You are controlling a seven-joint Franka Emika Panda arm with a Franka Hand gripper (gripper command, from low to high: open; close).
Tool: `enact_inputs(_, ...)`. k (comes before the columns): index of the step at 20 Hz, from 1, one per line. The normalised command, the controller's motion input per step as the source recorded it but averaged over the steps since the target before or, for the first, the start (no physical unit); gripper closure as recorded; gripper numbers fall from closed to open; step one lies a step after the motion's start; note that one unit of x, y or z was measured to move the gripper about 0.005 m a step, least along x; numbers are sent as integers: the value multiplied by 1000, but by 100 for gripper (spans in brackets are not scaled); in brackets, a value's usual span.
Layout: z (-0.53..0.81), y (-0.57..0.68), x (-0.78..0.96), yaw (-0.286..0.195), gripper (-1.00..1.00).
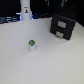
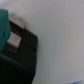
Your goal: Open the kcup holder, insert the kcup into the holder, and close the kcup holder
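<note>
The small white green-topped kcup (image 1: 31,45) stands mid-desk (image 1: 50,62), apart from the shut black boxy kcup holder (image 1: 64,26) near the far edge; no writing reads, jaws' state untellable.

white kcup (image 1: 25,10) on pale table (image 1: 50,62)

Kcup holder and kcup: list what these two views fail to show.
- Holder interior: front looks shut in the exterior view, so slots and any pods are hidden.
- Holder in the wrist view: cut off by the picture edge and blurred; only a corner shows.
- Kcup: too small and blurred for detail; absent from the wrist view.
- Hand: only partly in view; open or shut unknown.
</note>
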Motion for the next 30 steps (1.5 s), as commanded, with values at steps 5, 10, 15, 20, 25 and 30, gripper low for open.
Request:
enact_inputs(5, -14, 670, -98, -160, -100)
enact_inputs(10, -128, 548, -17, -145, -100)
enact_inputs(15, -229, 523, 0, -140, -100)
enact_inputs(20, -258, 493, -1, -129, -100)
enact_inputs(25, -293, 420, -7, -111, -100)
enact_inputs(30, -325, 336, -1, -95, -100)
